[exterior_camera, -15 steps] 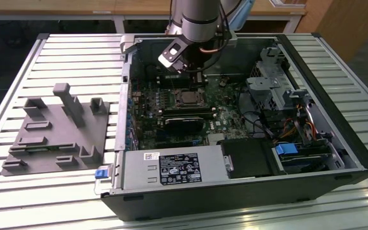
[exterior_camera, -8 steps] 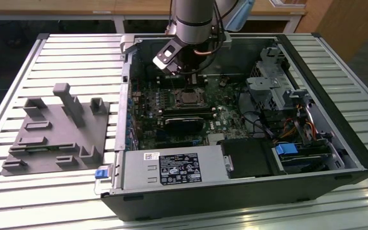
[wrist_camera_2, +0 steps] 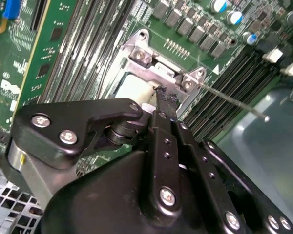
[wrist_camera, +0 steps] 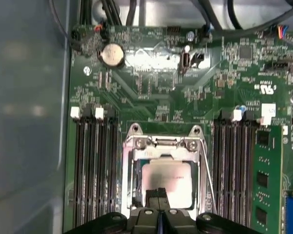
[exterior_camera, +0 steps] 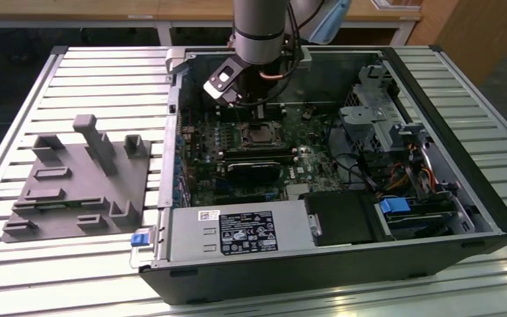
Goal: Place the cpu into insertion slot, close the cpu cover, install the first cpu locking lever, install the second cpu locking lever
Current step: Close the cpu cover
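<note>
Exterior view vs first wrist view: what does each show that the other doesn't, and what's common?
Exterior view: the whole open computer case on a slatted table, a grey fixture block at the exterior view's left, the power supply, and the arm above the board.
First wrist view: the cpu with its pale top, a coin cell, and the tool, tips closed together at the cpu's edge.
Both: the green motherboard and the insertion slot.
</note>
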Tool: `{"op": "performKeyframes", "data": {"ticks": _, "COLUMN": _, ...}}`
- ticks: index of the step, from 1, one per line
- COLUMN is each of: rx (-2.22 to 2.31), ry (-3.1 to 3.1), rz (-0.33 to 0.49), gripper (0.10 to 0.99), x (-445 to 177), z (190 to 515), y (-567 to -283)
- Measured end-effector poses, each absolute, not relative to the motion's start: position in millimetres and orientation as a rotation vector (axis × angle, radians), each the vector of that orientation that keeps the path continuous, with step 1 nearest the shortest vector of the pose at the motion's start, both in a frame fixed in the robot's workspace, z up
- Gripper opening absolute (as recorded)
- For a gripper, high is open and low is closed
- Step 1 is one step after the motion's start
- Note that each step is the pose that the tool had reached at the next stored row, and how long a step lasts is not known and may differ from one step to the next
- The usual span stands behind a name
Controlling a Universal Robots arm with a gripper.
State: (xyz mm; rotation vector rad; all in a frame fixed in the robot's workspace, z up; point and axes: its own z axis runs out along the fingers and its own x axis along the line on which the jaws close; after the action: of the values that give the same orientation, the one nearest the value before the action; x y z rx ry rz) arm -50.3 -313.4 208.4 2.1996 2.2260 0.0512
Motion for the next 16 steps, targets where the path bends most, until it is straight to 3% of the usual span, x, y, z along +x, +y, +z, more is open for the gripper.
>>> {"op": "performKeyframes", "data": {"ticks": 16, "rx": 2.200, "ry": 2.226, "rz": 0.051, "gripper": 0.110, "x": -51.8, "z": 200.0, "y": -313.4}}
